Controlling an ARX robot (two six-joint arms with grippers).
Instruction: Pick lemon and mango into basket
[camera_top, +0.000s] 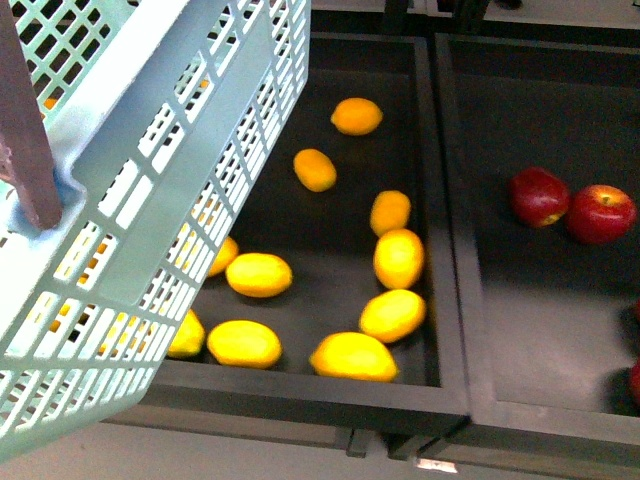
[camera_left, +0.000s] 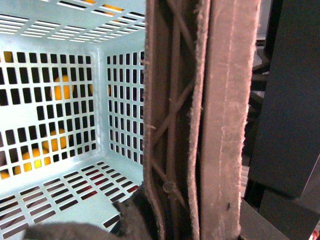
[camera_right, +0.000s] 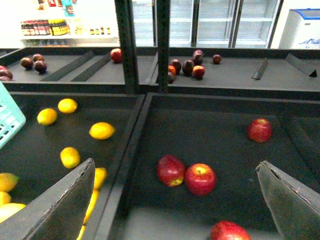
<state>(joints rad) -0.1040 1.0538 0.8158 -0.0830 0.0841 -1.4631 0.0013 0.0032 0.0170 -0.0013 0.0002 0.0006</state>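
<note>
The basket (camera_top: 130, 200) hangs empty by the black bin (camera_top: 340, 270) where the lemons (camera_top: 315, 169) all lie, so no fruit is picked yet; the right gripper (camera_right: 175, 210) is wide open and empty, and the left gripper grips the brown handle (camera_left: 220, 100).

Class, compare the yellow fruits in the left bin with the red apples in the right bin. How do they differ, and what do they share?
Colour: the yellow fruits are bright yellow, the red apples deep red. Shape: the yellow fruits are oval, the apples rounder. Spread: the yellow fruits lie scattered, while two apples touch side by side. Shared: both lie loose on dark bin floors.
</note>
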